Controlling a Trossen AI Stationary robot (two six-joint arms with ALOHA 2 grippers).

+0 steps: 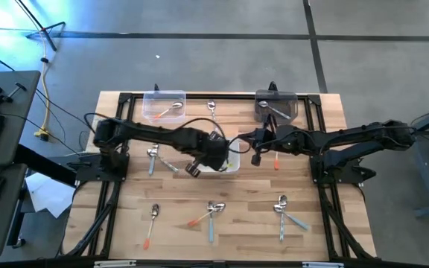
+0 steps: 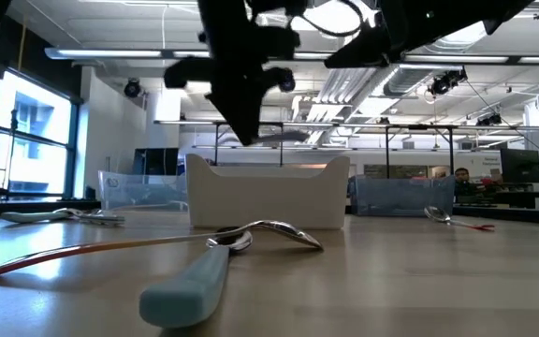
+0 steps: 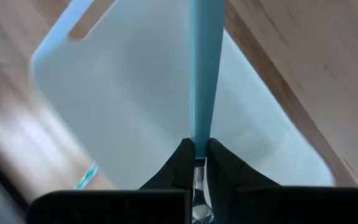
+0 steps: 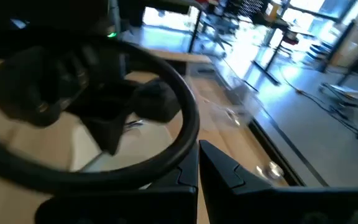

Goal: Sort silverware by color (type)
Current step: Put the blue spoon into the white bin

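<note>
Spoons (image 1: 211, 214) lie scattered on the wooden table (image 1: 326, 216).

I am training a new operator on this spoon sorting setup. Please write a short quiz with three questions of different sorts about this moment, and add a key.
1. True or false: the left gripper is shut on a light blue spoon above the white bin.
2. Multiple choice: where is the right gripper? A) over the clear bin at the back left; B) just beside the white bin's right side, near the table's middle; C) at the front edge of the table.
3. Short answer: what lies in the grey bin at the back right?

Key: 1 true. 2 B. 3 One spoon with a silver handle.
</note>
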